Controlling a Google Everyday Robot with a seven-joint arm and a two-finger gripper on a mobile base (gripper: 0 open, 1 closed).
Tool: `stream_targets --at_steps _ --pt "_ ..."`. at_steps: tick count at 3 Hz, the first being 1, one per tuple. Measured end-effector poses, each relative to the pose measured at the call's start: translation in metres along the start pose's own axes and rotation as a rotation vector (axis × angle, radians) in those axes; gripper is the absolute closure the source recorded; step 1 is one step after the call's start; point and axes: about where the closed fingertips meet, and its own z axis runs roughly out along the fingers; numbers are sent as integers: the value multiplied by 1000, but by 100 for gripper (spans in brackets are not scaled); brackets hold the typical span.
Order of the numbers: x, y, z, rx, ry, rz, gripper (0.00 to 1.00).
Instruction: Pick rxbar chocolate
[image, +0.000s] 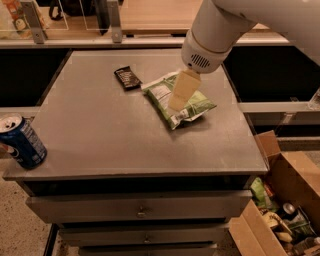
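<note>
1. A green-and-white snack bag (199, 106) lies flat near the middle of the grey table top (125, 150), turned at a slant; my gripper (176, 104) hangs just over the bag's middle
2. A blue soda can (21, 144) stands upright at the table's front left corner, well apart from the bag
3. Under the top I see drawers; the upper drawer (100, 212) has a small knob at its centre
4. An open cardboard box (295, 175) sits low at the right, beside the drawers, holding assorted packets and cans
5. Behind the table runs a pale rail (75, 42), with a wooden surface (155, 15) beyond it
</note>
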Motion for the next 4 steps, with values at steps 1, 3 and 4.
stream_targets --at_steps 1,3,4 --pt "-20 -20 20 -16 -36 49 0" --pt "-58 -51 49 -38 -117 125 0" --pt "-72 -61 65 -45 -146 174 0"
